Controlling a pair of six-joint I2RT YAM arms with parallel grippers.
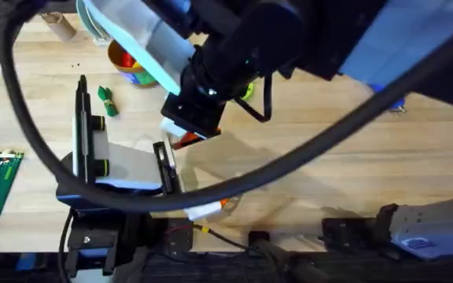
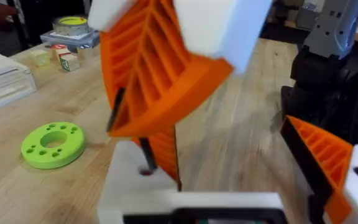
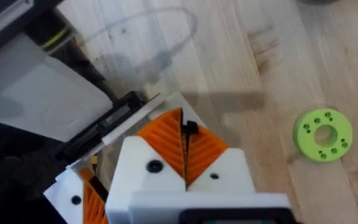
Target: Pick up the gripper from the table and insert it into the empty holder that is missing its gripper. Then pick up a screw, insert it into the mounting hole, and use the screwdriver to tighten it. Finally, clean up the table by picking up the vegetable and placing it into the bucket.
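dark blurred arm (image 1: 242, 47) partly covers the bucket (image 1: 128, 67).

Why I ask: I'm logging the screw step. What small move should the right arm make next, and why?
Probably ease the right gripper toward the black-and-white robot arm, lining up the small black screw with its mounting hole. The white fingers with orange ribbed pads are shut on the screw, which is beside that arm but not yet seated.

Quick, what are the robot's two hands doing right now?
Left end effector: open, holding nothing.
Right end effector: closed on a small black screw.
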